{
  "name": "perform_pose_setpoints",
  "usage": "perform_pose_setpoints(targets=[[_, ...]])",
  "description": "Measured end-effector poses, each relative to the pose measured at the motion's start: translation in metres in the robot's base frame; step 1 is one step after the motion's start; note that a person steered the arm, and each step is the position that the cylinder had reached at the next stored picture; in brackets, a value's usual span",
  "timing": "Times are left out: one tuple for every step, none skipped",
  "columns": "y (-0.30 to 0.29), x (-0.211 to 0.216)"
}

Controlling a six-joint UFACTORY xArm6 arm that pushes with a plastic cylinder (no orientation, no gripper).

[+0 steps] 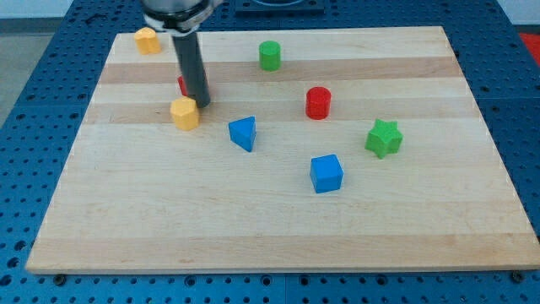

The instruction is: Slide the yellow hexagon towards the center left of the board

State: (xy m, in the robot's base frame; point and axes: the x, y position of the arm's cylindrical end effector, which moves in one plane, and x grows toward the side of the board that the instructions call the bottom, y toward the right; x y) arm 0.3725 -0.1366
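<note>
The tip (203, 104) sits right against the yellow hexagon (184, 112), on its upper-right side; there's no hand, nothing held.

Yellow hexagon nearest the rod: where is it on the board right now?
The yellow hexagon sits in the board's upper-left part, toward the view's left of the blue triangular block. My tip is right at its upper-right edge, with a red block partly hidden behind the rod.

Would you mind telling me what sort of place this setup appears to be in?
Probably a robotics lab bench: a wooden board on a blue perforated table, small coloured blocks like the yellow hexagon, and my tip beside it.
</note>
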Motion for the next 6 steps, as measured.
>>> perform_pose_setpoints(targets=[[0.001, 0.024], [0.005, 0.055], [0.005, 0.090], [-0.011, 0.100], [-0.027, 0.077], [-0.054, 0.063]])
